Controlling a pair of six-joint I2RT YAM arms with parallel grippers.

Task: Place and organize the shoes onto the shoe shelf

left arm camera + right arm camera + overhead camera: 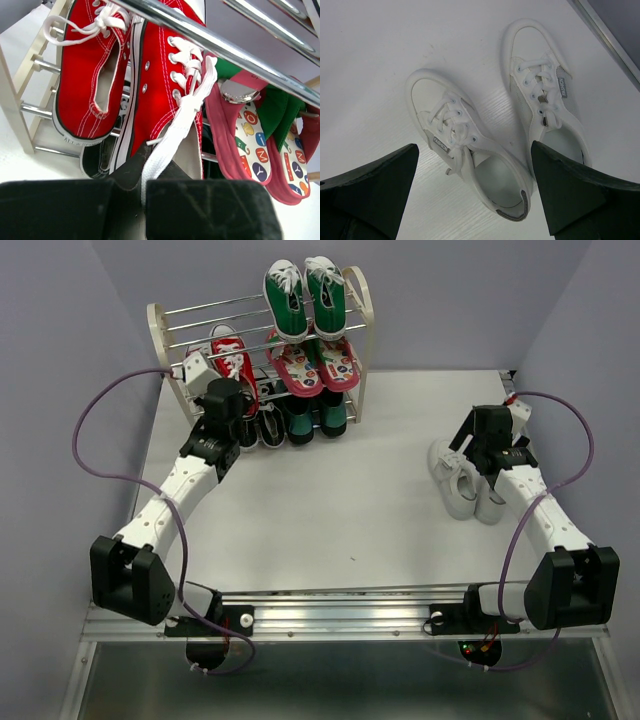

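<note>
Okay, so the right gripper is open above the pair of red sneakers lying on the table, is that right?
Not quite. The right gripper is open above the white sneakers, not red ones. The right wrist view shows both of them lying side by side on the table. The red sneakers are over at the shoe shelf.
</note>
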